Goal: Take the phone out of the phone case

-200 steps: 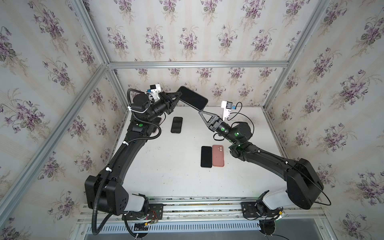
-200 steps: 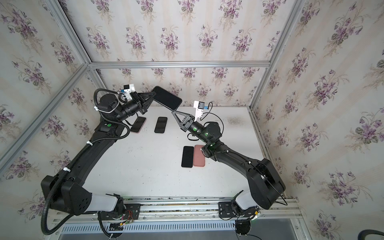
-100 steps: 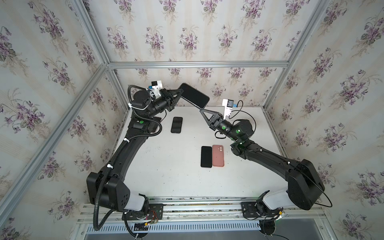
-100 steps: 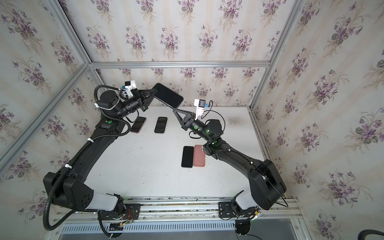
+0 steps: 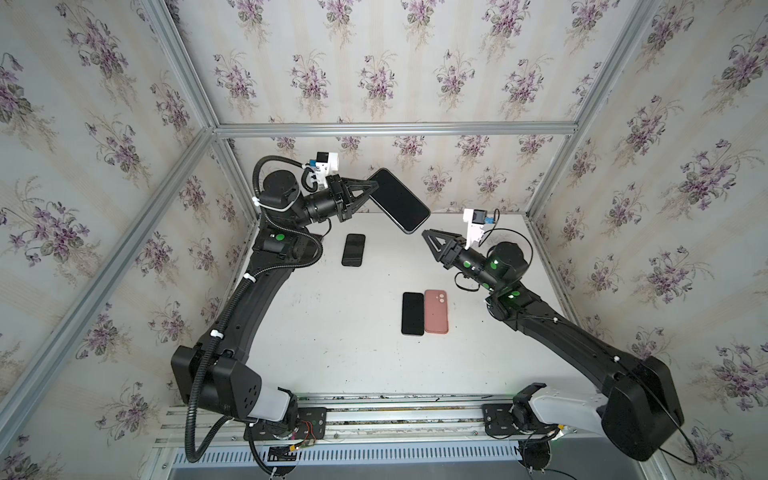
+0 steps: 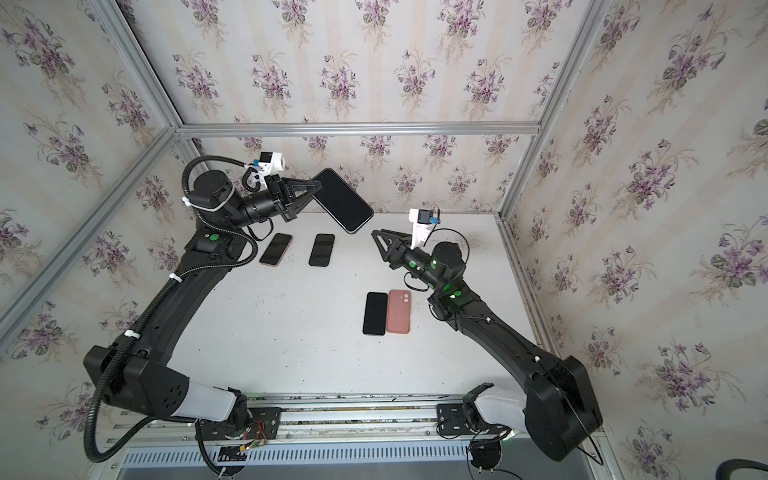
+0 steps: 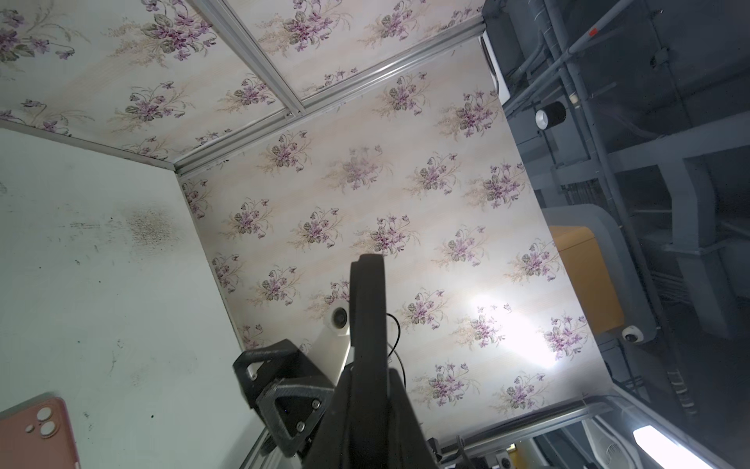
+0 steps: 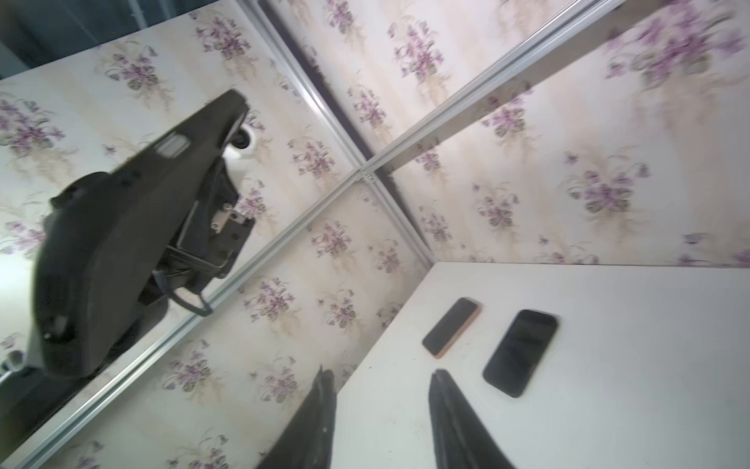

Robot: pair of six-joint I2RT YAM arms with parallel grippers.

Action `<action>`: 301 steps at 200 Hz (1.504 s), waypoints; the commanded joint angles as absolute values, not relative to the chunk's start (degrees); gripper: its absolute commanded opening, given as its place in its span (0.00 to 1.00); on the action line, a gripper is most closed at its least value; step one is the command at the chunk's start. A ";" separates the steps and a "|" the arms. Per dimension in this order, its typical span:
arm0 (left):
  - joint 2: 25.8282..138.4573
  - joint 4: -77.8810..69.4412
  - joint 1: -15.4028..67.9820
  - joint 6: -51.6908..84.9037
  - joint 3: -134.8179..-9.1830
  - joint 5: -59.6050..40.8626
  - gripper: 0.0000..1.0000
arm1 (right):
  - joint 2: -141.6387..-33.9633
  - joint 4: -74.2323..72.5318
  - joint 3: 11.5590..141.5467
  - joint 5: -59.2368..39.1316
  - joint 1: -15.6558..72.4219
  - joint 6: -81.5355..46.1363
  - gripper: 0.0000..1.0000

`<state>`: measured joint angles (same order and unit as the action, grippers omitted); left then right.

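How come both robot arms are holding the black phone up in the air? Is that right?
No. Only the left end effector holds the black phone up in the air. The right end effector is open and apart from it, as both top views show.

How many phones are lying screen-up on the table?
3. First phone at the back left, second phone beside it, third phone mid-table beside the pink case. A fourth phone is in the air, in the left gripper.
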<state>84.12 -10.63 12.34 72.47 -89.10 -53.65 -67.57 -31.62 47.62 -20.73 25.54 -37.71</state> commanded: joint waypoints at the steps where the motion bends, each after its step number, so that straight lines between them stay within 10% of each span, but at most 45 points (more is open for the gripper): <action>1: 84.02 -0.79 12.12 57.43 -94.09 -58.39 0.00 | -61.88 -22.63 46.27 -23.37 22.51 -30.45 0.58; 72: 79.13 28.88 13.49 12.55 -99.45 -63.55 0.02 | -57.21 10.10 54.33 -44.76 18.69 8.33 0.68; 133: 74.18 45.59 15.34 -6.88 -99.30 -56.86 0.05 | -64.39 17.85 63.22 -53.32 22.16 21.81 0.57; 301: 72.60 47.64 17.58 -8.87 -98.28 -56.89 0.05 | -73.83 16.76 69.08 -58.45 33.29 22.60 0.40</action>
